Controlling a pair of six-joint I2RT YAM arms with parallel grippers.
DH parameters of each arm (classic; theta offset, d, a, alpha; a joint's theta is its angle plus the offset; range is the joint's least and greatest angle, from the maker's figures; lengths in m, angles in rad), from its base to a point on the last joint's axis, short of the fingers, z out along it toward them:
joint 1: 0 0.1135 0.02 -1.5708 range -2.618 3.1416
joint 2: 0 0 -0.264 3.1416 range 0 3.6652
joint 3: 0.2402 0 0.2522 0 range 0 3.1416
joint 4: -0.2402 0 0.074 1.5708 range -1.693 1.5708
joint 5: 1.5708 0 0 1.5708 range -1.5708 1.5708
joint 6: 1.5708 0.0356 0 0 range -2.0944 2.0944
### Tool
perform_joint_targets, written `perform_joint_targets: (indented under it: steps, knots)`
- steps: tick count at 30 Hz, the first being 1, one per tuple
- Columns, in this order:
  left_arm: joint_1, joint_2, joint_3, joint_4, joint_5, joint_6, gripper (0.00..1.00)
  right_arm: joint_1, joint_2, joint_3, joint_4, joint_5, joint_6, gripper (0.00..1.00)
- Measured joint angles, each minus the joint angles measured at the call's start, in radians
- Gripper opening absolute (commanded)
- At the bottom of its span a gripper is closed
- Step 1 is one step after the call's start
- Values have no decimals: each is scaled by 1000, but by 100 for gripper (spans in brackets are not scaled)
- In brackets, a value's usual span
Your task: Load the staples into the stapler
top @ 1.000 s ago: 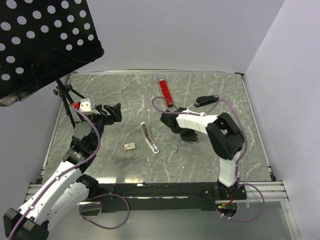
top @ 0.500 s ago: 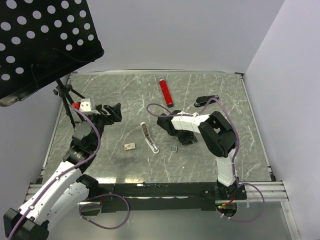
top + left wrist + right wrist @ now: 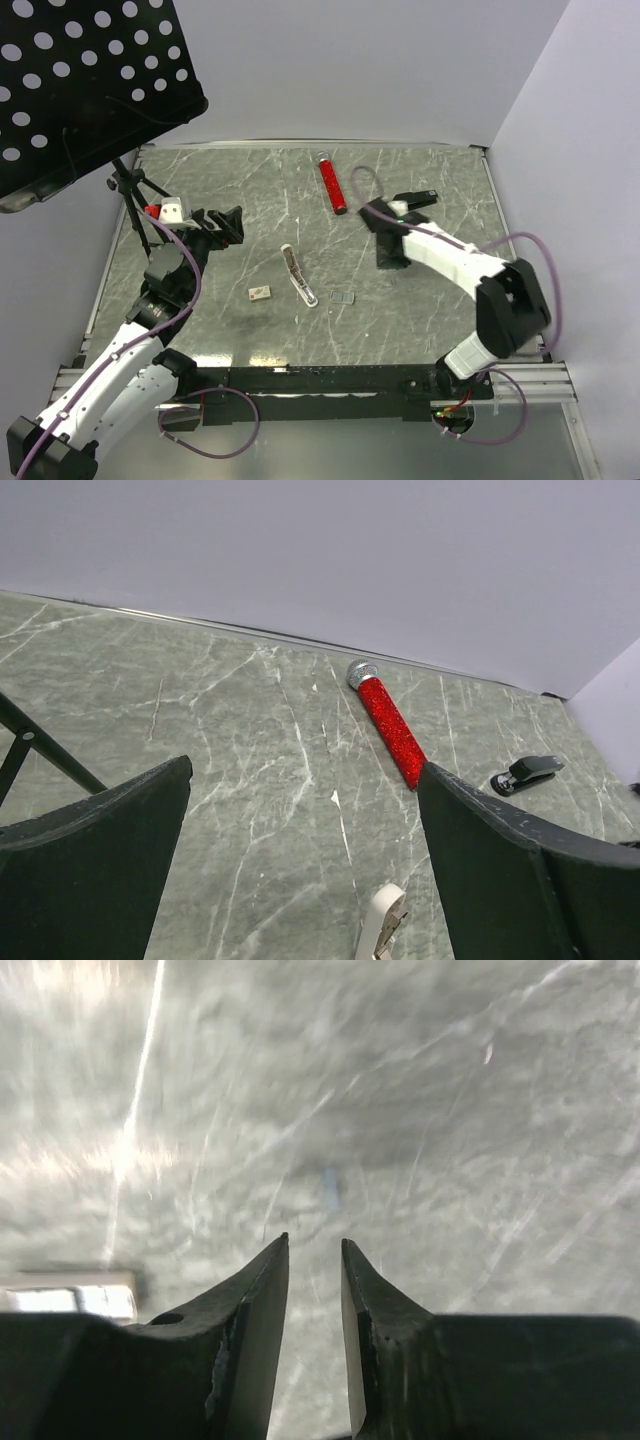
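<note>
The loading has not begun, in my judgement. The staples (image 3: 343, 297) lie flat on the table (image 3: 250, 180), a small grey strip near the middle. The stapler (image 3: 413, 201) lies well apart from them, toward the far right side. It looks closed, but it is too small in the top view to be sure. Neither arm holds anything.

The right gripper (image 3: 390, 258) hangs over bare table between these two things, nearer to the stapler. Its jaws stand narrow, with only a thin gap. The right wrist view shows nothing between them, only blurred marble below. The left gripper (image 3: 228, 222) is at the left side, far from both things, with its jaws wide and empty. In its wrist view the stapler shows in the distance, near the red tube (image 3: 332, 185).

So the step in hand is the approach. The next move probably calls for a choice: either go to the stapler and open it, or go down to the strip. The strip is thin and flat on a hard surface, so I expect that the fingertips must come very low and close exactly across it. A white slim tool (image 3: 298, 275) and a beige box piece (image 3: 260, 293) lie to the left of the staples and are better not pushed.
</note>
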Motion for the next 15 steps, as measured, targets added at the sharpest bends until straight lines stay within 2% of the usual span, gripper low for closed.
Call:
perform_joint_targets:
  steps: [3,7,15]
  knots:
    - [0,0,0,0,0,0,99,-124,-77,-68,75,-86,-5,34]
    - [0,0,0,0,0,0,99,-229,-92,-164,161,-219,-21,30]
    - [0,0,0,0,0,6,99,-299,-85,-243,258,-388,-48,25]
